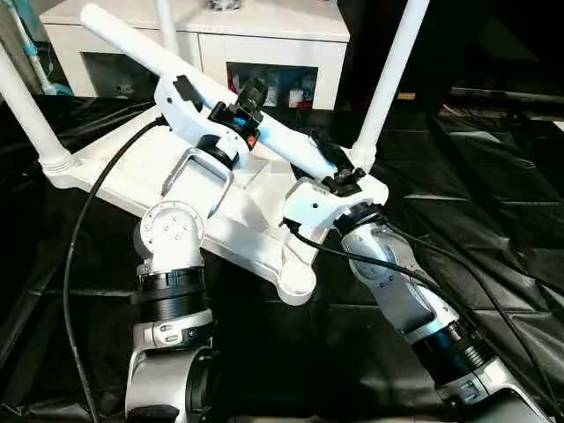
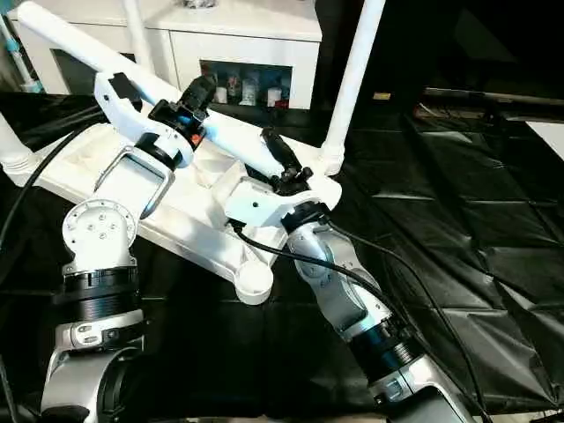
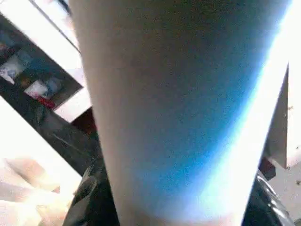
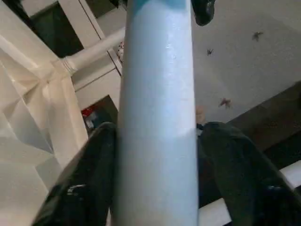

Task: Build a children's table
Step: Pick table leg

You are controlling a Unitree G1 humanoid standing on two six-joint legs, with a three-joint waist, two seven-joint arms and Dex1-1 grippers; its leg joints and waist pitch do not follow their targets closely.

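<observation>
- Black sheeting (image 1: 493, 176) covers the floor under the upturned tabletop (image 1: 256, 211).
- Both the left gripper (image 1: 231, 104) and right gripper (image 1: 333, 167) straddle one loose leg (image 1: 282, 141).
- Its long axis slants down to the right, its lower end closest to the right gripper.

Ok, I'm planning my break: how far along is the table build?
Done: the table top lies upside down with three legs standing in corner sockets. In hand: the left hand holds the fourth leg slanting above the top, with the right hand at its lower part. Left: seat it in the empty near socket, then probably turn the table upright.
</observation>
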